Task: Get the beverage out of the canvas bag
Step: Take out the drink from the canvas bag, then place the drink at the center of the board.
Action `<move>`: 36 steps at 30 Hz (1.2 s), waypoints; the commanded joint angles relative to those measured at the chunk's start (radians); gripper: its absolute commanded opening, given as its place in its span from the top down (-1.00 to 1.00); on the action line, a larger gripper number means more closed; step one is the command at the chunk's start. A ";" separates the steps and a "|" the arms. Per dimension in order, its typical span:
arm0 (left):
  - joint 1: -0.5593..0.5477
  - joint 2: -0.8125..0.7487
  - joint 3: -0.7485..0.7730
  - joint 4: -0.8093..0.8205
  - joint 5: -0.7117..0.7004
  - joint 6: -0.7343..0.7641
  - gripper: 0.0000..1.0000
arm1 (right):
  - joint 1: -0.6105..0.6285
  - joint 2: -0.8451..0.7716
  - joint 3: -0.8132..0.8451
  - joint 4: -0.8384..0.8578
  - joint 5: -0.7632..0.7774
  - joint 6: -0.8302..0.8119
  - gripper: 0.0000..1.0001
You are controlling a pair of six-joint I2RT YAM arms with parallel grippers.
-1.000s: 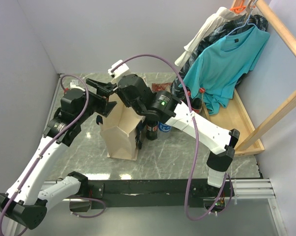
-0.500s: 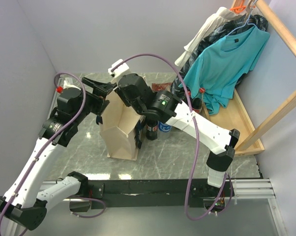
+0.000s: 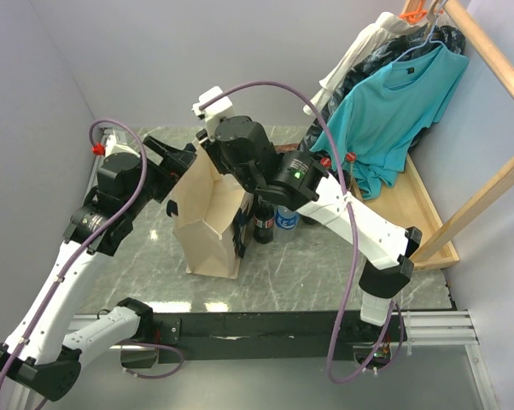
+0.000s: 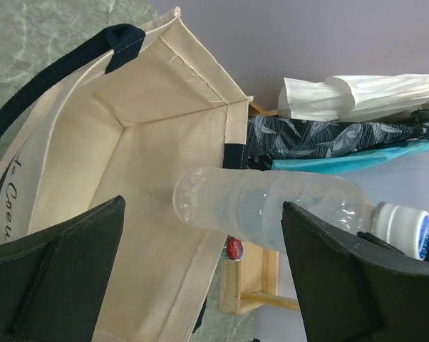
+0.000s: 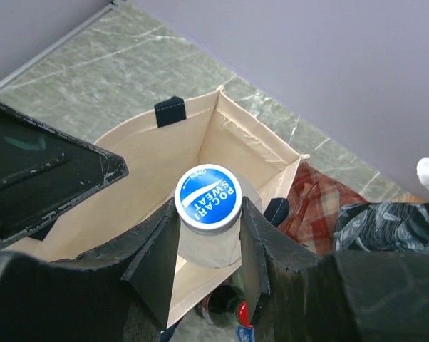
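The beverage [image 4: 271, 206] is a cloudy clear bottle with a blue-and-white Pocari Sweat cap [image 5: 207, 197]. My right gripper [image 5: 209, 228] is shut on its neck just under the cap. The bottle hangs over the open mouth of the beige canvas bag [image 3: 210, 231], its base level with the rim [image 4: 200, 78]. The bag stands upright with navy handles [image 4: 50, 92]. My left gripper [image 4: 200, 214] stands wide open beside the bag's left rim, touching nothing; it also shows in the top view [image 3: 176, 158].
A dark soda bottle [image 3: 263, 224] with a red cap [image 5: 241, 311] and a blue-labelled drink [image 3: 284, 219] stand right of the bag. Red plaid cloth [image 5: 321, 203] lies behind it. A wooden rack [image 3: 428, 213] with a teal shirt [image 3: 394, 111] fills the right side.
My right gripper has risen with the bottle, lifting it up out of the bag. The left gripper has drawn back a little to the left, still open.
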 commanded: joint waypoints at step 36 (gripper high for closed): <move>0.000 -0.035 0.030 0.011 -0.024 0.386 -0.93 | 0.035 -0.510 -0.258 0.214 0.263 -0.001 1.00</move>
